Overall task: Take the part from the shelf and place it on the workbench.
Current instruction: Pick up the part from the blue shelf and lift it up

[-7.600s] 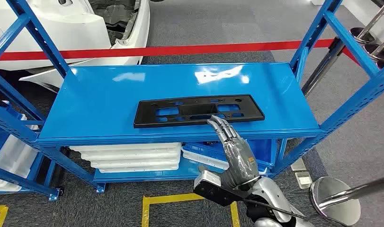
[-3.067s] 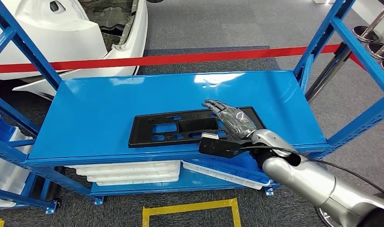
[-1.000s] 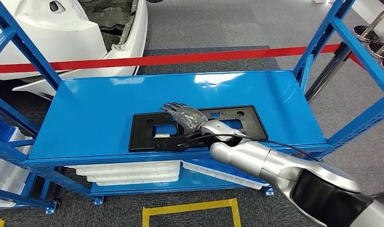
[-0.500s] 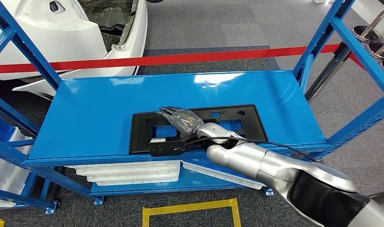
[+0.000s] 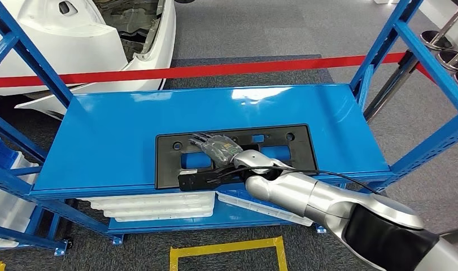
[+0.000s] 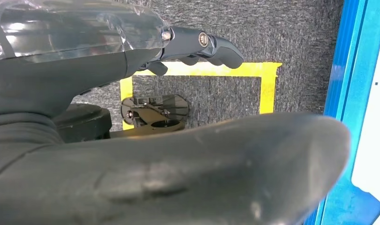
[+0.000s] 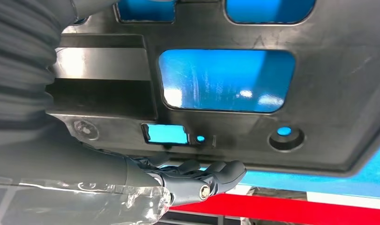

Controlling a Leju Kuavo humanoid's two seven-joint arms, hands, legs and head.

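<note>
The part is a flat black plastic plate [image 5: 283,148] with several cut-outs, lying near the front of the blue shelf board [image 5: 113,130]. My right hand [image 5: 218,145] reaches across its middle, and its fingers lie outstretched near the plate's far edge. In the right wrist view the dark fingers [image 7: 216,180] lie outstretched along the plate's rim. The plate looks tipped up off the board. My left hand [image 6: 131,140] hangs over the carpet with its fingers [image 6: 211,44] loosely extended and nothing in it.
Blue uprights [image 5: 435,62] frame the shelf on both sides. A red barrier tape [image 5: 215,70] and a white car body [image 5: 74,39] lie behind it. White trays [image 5: 153,204] fill the lower level. Yellow floor tape [image 5: 226,247] marks the carpet in front.
My right hand slid left along the plate and is now near its far edge. In the last half second the plate's outline grew and its front edge dropped, as if tipping up.
</note>
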